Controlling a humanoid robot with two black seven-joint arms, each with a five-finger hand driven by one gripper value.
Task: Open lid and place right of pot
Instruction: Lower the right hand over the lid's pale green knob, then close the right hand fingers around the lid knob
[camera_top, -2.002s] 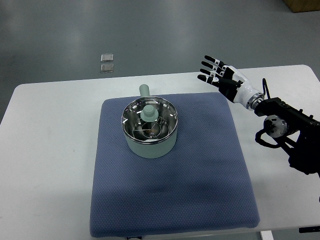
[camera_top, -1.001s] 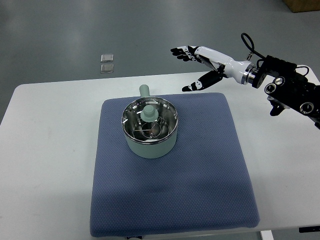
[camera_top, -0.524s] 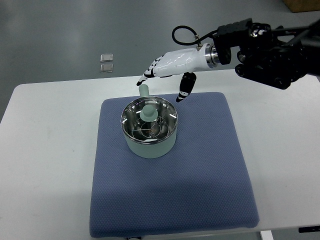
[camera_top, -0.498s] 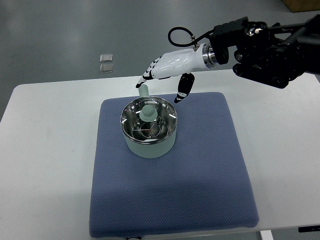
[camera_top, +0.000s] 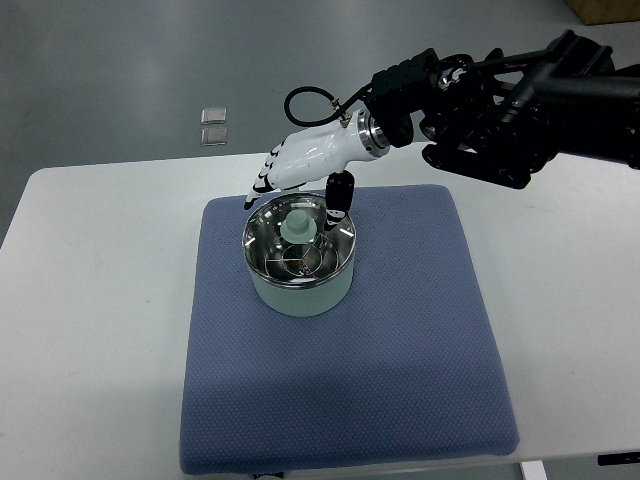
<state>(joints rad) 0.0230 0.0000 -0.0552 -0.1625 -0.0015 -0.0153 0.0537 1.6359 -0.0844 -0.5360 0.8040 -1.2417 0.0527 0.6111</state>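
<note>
**Hand arrives over the pot lid**

Swinging in from the table's right edge, the right hand (camera_top: 300, 170) had crossed to hang just above the far rim of the pot, where moments earlier it was still short of it. Beneath everything lay the white rectangular table (camera_top: 90, 300), then the blue quilted mat (camera_top: 400, 340), then the pale green round pot (camera_top: 300, 262) near the mat's far left. Its clear glass lid (camera_top: 300, 250) remained seated, the green knob (camera_top: 297, 224) untouched. The fingers hung spread, thumb apart, holding nothing. Grasping the knob looked imminent; no lifting had begun.
</note>
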